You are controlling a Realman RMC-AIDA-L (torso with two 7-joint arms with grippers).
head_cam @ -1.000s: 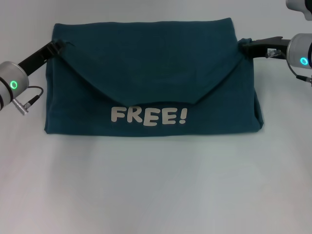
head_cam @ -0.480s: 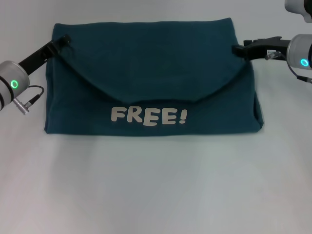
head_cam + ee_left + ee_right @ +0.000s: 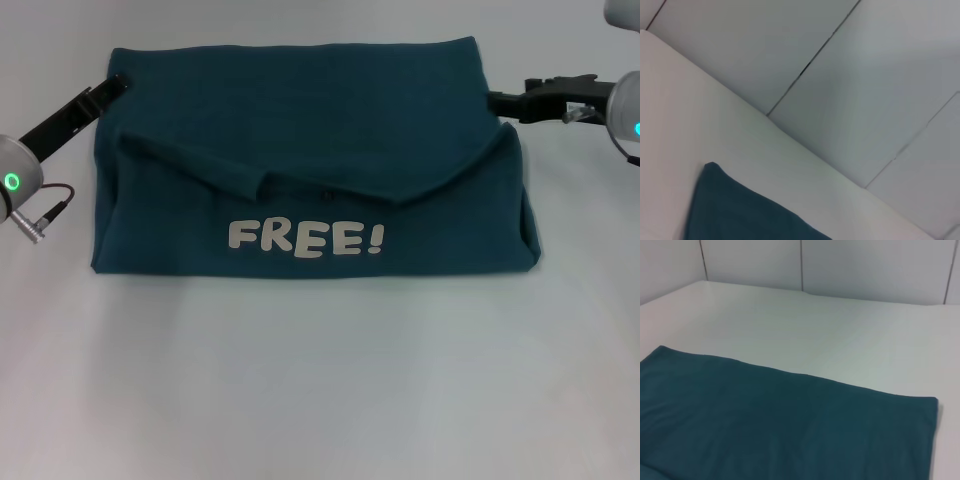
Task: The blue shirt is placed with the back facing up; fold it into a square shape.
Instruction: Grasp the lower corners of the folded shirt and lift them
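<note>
The left end effector point(image 3: 112, 86) sits at the far left corner of the blue shirt point(image 3: 300, 130), its dark tip just at the cloth's edge, and whether its fingers are apart or together cannot be told from these views. The right end effector point(image 3: 500, 100) is at the shirt's right edge near the far corner, its black tip touching or just beside the fabric; its fingers likewise cannot be read as parted or closed. The shirt lies flat on the white table point(image 3: 320, 380) as a wide, folded rectangle, its far edge straight and its near edge parallel to it. A folded-over flap covers the far part of the shirt; its lower border runs unevenly, with a step-like crease toward the left and a slanting line rising toward the right end effector. Just below that flap, white letters "FREE!" point(image 3: 305, 238) face up across the middle of the near band. The right side of the shirt bulges slightly outward near the front corner. In the left wrist view a pointed corner of the shirt point(image 3: 740, 210) lies on the table with pale wall panels point(image 3: 840, 75) behind. In the right wrist view the shirt point(image 3: 780, 425) spreads smooth and flat, its far edge straight against the table.
</note>
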